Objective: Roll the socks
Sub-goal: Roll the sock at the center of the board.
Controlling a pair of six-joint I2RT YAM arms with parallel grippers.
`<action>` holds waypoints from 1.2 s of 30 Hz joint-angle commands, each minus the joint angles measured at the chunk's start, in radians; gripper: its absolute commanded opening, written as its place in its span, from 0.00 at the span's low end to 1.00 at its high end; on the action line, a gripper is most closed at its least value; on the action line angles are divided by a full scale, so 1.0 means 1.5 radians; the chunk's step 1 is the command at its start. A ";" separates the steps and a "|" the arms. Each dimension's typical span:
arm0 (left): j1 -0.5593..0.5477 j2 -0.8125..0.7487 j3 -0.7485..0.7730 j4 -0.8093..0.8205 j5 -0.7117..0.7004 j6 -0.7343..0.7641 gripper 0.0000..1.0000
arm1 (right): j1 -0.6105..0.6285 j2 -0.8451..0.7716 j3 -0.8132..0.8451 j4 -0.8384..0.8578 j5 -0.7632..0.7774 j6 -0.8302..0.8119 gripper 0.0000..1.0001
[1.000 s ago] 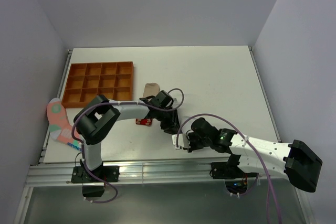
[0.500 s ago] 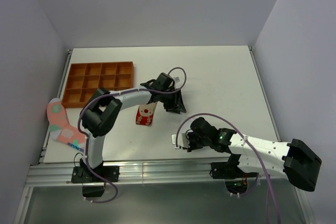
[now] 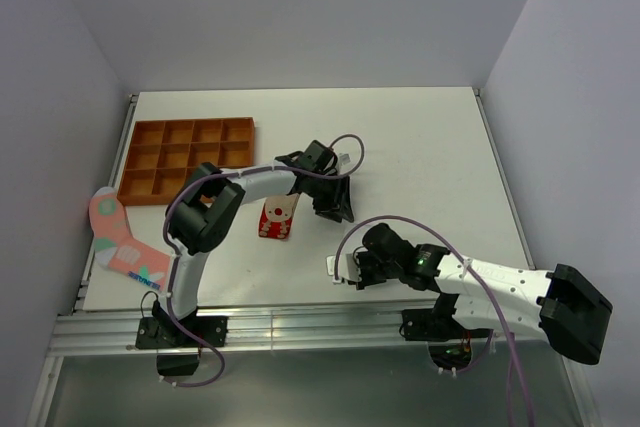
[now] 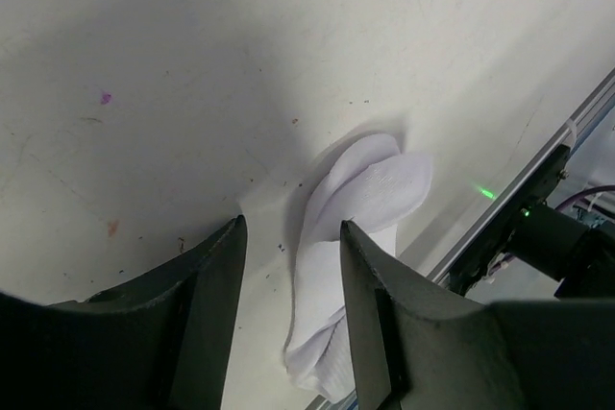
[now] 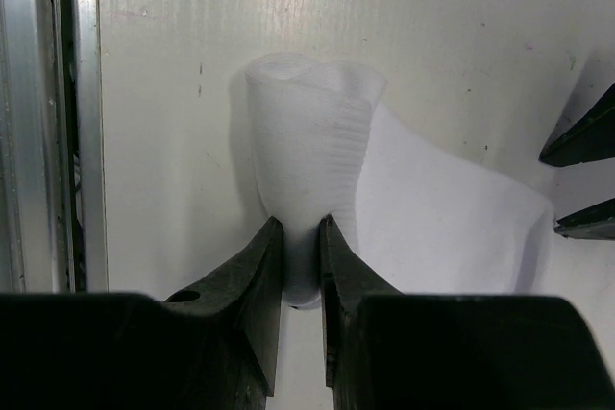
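Note:
A white sock lies near the table's front edge. My right gripper is shut on a pinched-up fold at one end of it. From above, that sock shows just left of the right gripper. A red sock with white spots lies flat in mid-table, free of both grippers. My left gripper hovers just right of the red sock. In the left wrist view its jaws stand open and empty, with the white sock seen beyond them.
An orange compartment tray stands at the back left. A salmon sock with coloured spots hangs over the table's left edge. The metal rail runs along the front edge, close to the right gripper.
My left gripper has drawn back from beside the red sock toward the back right and opened wider. The red sock now lies uncovered. The right gripper and white sock have not moved.

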 commanded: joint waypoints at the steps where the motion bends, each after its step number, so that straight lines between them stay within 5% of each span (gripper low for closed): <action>1: -0.012 0.026 -0.010 -0.034 0.010 0.046 0.50 | 0.001 0.019 0.003 -0.036 0.007 0.006 0.15; 11: -0.020 0.059 -0.017 -0.036 0.043 0.053 0.40 | 0.001 0.034 0.013 -0.034 0.008 0.007 0.14; 17: -0.016 0.061 -0.023 -0.032 0.023 0.036 0.01 | 0.001 0.034 0.015 -0.032 0.013 0.005 0.14; 27: 0.071 -0.019 -0.104 0.023 -0.107 -0.040 0.00 | -0.070 0.063 0.085 -0.114 -0.100 -0.043 0.13; 36: 0.083 -0.048 -0.131 0.046 -0.145 -0.063 0.00 | -0.194 0.196 0.215 -0.252 -0.245 -0.114 0.13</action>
